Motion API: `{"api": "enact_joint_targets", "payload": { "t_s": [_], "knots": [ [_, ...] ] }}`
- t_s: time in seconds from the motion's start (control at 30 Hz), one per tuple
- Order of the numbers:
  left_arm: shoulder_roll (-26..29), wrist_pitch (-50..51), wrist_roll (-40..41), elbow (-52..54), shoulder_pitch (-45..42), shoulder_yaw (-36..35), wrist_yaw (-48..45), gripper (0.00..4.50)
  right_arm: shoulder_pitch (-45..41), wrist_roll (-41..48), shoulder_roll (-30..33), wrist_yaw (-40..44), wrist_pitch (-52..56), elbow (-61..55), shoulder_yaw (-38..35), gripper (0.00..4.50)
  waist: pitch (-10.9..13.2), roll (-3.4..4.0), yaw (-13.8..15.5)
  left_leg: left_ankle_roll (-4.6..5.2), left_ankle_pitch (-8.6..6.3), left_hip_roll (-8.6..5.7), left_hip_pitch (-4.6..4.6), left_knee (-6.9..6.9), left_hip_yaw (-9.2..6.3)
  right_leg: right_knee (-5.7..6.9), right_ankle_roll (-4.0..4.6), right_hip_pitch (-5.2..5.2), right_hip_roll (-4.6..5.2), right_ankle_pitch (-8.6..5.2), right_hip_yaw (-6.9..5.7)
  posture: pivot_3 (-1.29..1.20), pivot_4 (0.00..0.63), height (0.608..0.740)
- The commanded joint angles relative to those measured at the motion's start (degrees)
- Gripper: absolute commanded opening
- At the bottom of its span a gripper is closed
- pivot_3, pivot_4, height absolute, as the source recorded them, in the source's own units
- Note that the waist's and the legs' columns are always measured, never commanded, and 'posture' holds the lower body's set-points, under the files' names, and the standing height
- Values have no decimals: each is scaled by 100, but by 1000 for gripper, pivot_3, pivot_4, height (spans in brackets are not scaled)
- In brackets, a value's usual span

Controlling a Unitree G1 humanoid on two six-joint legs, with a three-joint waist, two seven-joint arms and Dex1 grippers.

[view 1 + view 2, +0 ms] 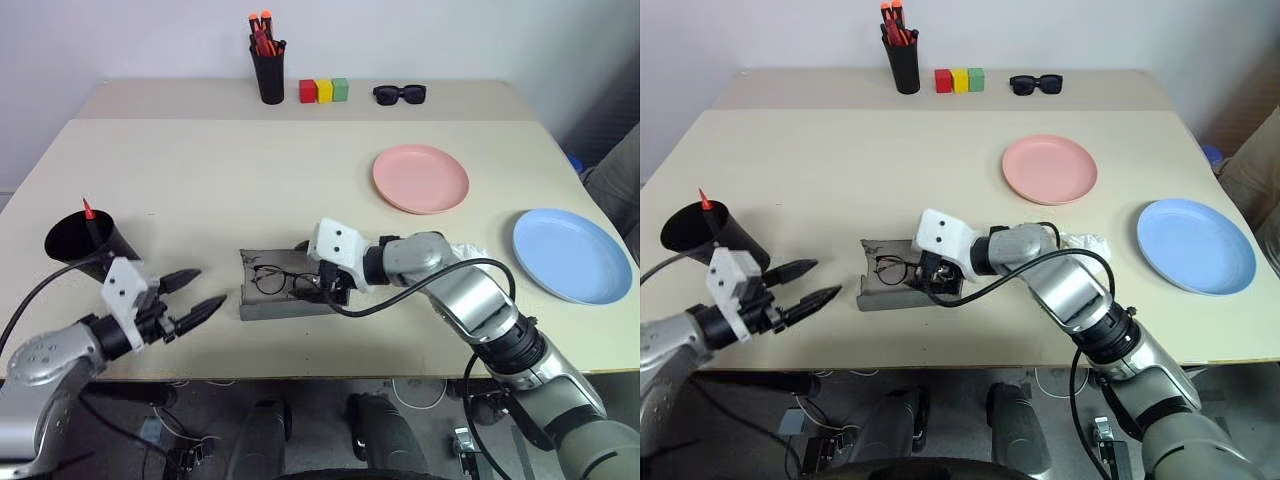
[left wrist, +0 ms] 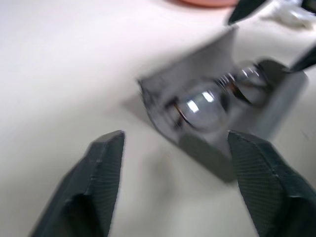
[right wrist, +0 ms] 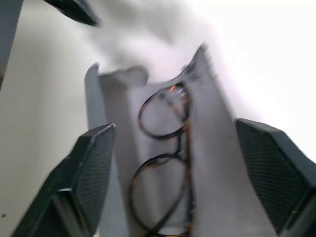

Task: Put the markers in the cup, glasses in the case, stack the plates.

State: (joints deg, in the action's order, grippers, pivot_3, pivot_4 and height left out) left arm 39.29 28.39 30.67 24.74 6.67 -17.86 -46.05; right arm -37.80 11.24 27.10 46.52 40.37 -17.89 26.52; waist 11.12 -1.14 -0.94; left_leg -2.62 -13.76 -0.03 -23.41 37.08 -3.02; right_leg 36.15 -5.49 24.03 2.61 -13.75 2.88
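- Now the right gripper (image 3: 173,182) hangs just above the grey case (image 1: 285,295), jaws spread wide, holding nothing.
- Directly under its fingers, the glasses (image 3: 165,163) lie inside the open case.
- Beside the case, the left gripper (image 1: 195,295) also stands spread, holding nothing.
- Risk, as a guess: a finger drawing away could snag the thin frame and drag the glasses back out, or shove the light case.

A tall black pen cup (image 1: 270,76) is holding orange-capped red pens (image 1: 262,32) at the worktop's (image 1: 200,170) far edge, well beyond both jaws. Red, yellow and green blocks (image 1: 323,91) are sitting beside it, then black sunglasses (image 1: 399,94).
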Motion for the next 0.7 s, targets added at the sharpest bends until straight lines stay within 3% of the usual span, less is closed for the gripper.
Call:
{"api": "enact_joint_targets", "payload": {
  "t_s": [0.03,0.1,0.43,0.7],
  "knots": [
    [-119,522,50,13,-818,499,438,1559,127,105,89,11,-154,-291,-406,4007,0,1,2,0,0,0,0,0,0,1,-1,-1,0,1,0,0,150,740],
    [-256,754,-94,-82,-1510,840,746,577,317,146,250,23,-186,-445,-634,4007,1,-2,24,0,0,-4,-1,3,-5,3,-17,-2,-1,9,-3,0,150,740],
    [-433,1728,-693,-1549,-3953,2259,847,577,1511,412,927,-77,-12,-1427,-1577,4007,0,-3,-5,0,0,-7,2,-3,-18,10,-26,-4,-12,13,-7,0,150,740],
    [-311,1695,-856,-2686,-4530,2947,-322,577,2428,802,1215,-187,48,-2107,-2384,4007,0,-3,-12,1,0,-10,1,-1,-13,8,-29,-4,-7,10,-4,0,150,740]
  ]
}}
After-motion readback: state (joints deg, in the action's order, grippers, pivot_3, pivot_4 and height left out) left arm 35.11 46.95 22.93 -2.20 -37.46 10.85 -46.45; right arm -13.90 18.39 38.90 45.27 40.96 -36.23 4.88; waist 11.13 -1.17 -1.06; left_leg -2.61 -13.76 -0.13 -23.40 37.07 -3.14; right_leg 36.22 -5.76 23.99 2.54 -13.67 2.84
